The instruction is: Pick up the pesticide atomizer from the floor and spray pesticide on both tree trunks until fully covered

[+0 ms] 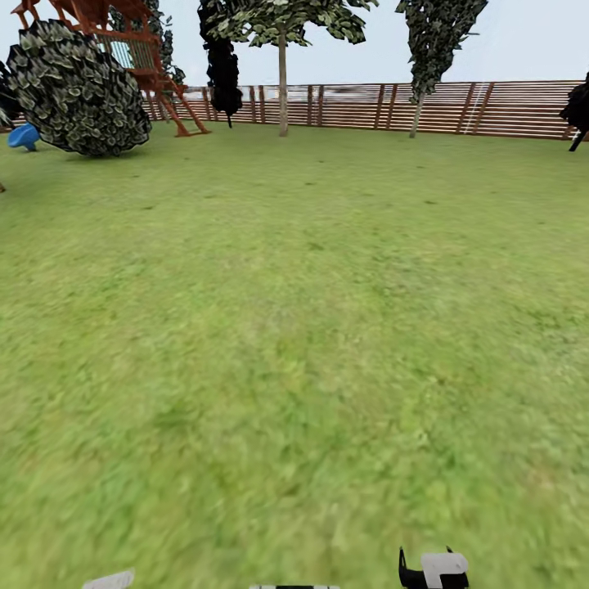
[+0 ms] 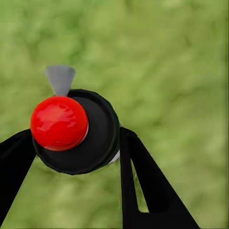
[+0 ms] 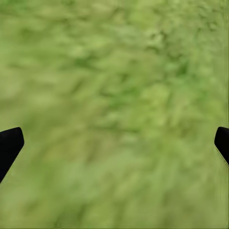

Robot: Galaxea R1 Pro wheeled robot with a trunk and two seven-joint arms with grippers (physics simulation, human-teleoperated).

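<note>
- Left claw closed around the spray bottle (red cap, black collar, grey nozzle), held above grass;
- Right claw spread wide, holding nothing;
- Pale-trunked tree stands by the far fence.
</note>
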